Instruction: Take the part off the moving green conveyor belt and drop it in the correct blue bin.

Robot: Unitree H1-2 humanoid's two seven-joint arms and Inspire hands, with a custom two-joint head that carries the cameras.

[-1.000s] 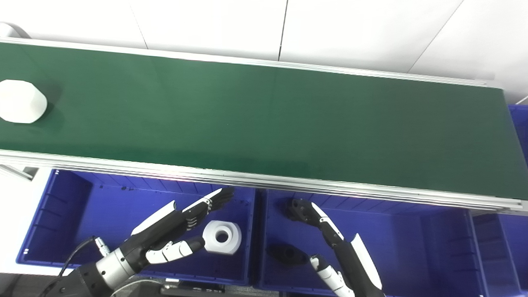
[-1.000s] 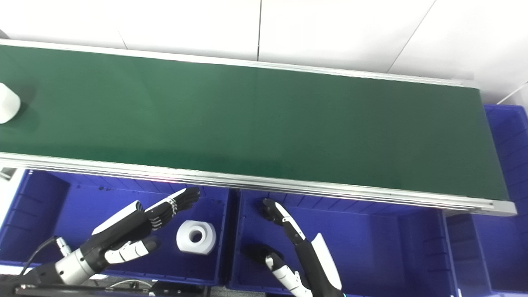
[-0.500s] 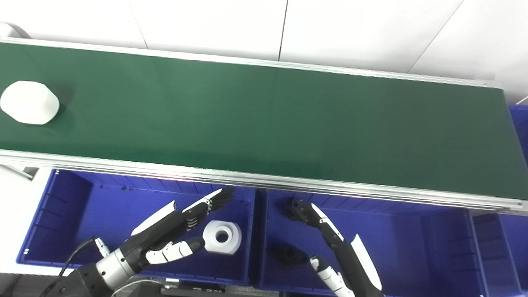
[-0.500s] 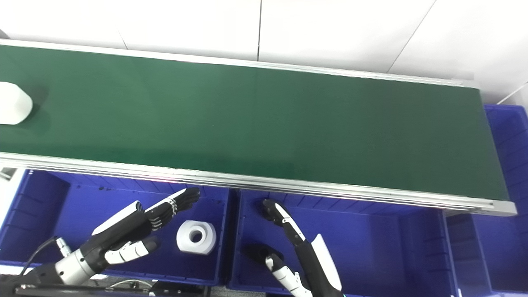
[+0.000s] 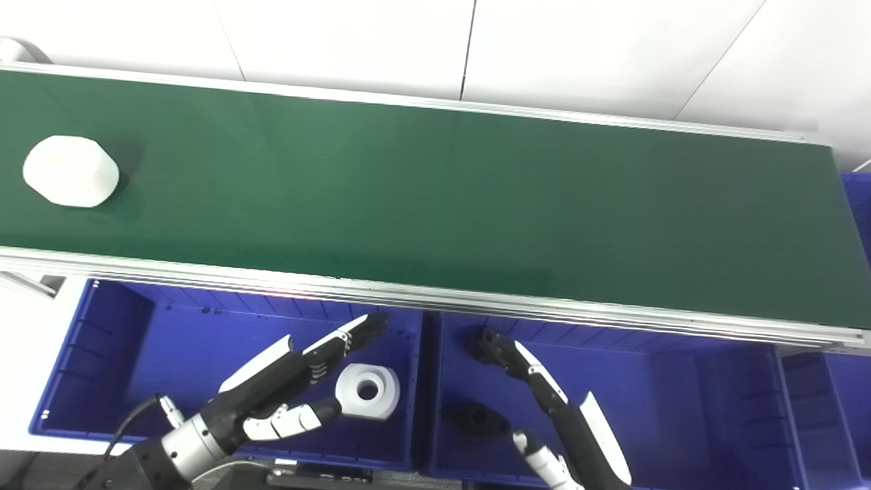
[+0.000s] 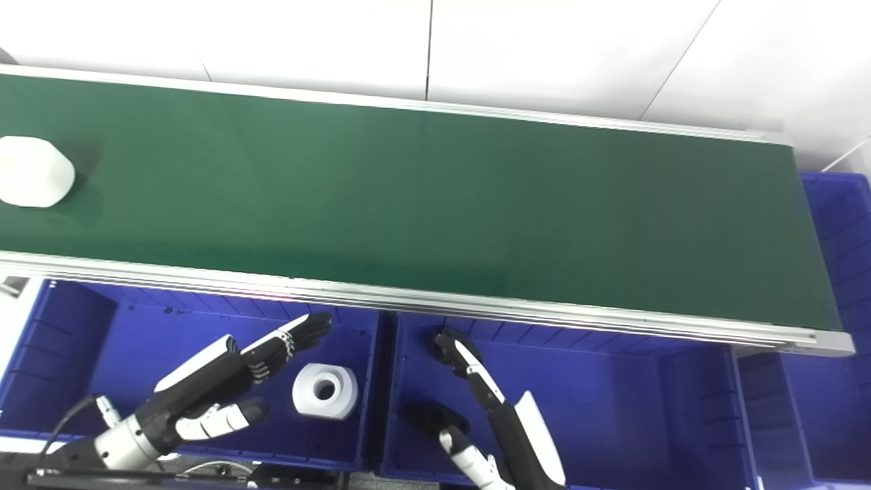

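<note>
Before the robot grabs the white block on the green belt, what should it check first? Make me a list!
1. White faceted plastic block on the green conveyor belt: ok, at the far left end.
2. Left hand empty, fingers apart: ok.
3. Right hand empty: ok.
4. Block within reach: not ok, far from both hands.
5. Left blue plastic bin has room: ok, only a white ring-shaped part inside.
6. Which bin is correct: cannot tell.

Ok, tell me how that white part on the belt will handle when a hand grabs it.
The white part looks like a solid, faceted block, so probably rigid. It sits flat and squat on the green belt, so it seems unlikely to roll or tip. Its smooth, matte-looking sides may slip somewhat in the fingers; its weight cannot be told.
</note>
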